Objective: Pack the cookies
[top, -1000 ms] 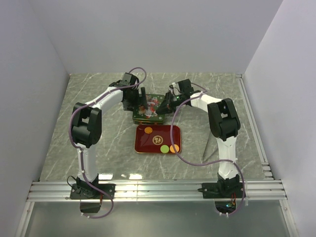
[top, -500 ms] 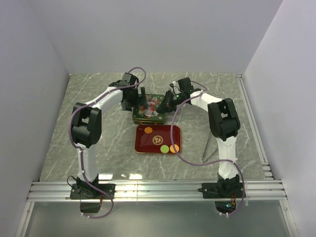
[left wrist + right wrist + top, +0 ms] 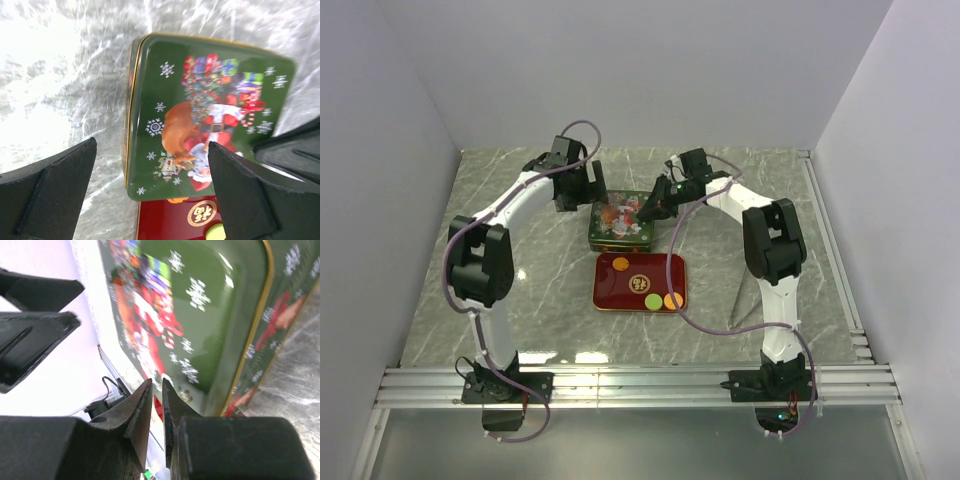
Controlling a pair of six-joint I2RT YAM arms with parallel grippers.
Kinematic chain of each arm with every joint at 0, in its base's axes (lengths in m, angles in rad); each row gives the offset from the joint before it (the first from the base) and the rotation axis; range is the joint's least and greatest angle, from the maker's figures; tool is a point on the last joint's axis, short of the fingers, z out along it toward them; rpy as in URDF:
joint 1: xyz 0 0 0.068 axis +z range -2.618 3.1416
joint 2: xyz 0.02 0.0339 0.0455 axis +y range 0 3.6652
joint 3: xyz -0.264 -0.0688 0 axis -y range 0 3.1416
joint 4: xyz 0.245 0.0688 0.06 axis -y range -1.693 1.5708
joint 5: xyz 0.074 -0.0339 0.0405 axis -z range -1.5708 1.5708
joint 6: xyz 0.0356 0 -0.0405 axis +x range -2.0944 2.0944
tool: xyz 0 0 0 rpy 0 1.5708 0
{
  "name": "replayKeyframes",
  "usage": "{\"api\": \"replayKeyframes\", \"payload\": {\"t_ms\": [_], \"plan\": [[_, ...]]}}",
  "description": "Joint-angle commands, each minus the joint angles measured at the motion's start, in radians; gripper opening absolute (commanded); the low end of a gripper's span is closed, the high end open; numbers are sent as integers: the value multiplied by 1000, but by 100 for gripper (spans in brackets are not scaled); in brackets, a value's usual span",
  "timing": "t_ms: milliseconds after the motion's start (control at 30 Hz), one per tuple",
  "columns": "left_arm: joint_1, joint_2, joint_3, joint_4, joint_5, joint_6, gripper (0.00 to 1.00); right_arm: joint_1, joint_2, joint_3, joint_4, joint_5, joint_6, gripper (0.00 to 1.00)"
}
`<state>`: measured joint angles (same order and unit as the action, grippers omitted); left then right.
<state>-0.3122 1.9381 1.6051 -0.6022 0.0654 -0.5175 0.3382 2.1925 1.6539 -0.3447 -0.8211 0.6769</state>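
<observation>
Marble table [image 3: 520, 290] bears a lidded tin [image 3: 620, 220]; left-wrist view crops cookies [image 3: 652, 301].

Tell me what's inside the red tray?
An orange cookie far left, a green cookie beside a second orange cookie near right, a gold emblem between. A purple cable hides a strip.
</observation>
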Motion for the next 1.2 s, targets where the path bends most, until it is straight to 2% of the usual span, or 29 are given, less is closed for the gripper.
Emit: {"api": "replayKeyframes", "payload": {"t_ms": [0, 467, 633, 933, 1167], "plan": [[8, -79, 21, 36, -6, -3, 100, -2, -30, 76, -16, 10, -16, 21], [35, -225, -50, 87, -3, 10, 99, 1, -194, 173, -30, 50, 10, 22], [41, -336, -154, 166, 4, 31, 100, 7, -310, 187, -57, 71, -8, 23], [47, -585, -398, 237, -62, 62, 100, 28, -559, 6, -20, 98, 0, 23], [50, -807, -552, 222, -277, 56, 99, 81, -798, -187, -56, 230, -120, 27]]}}
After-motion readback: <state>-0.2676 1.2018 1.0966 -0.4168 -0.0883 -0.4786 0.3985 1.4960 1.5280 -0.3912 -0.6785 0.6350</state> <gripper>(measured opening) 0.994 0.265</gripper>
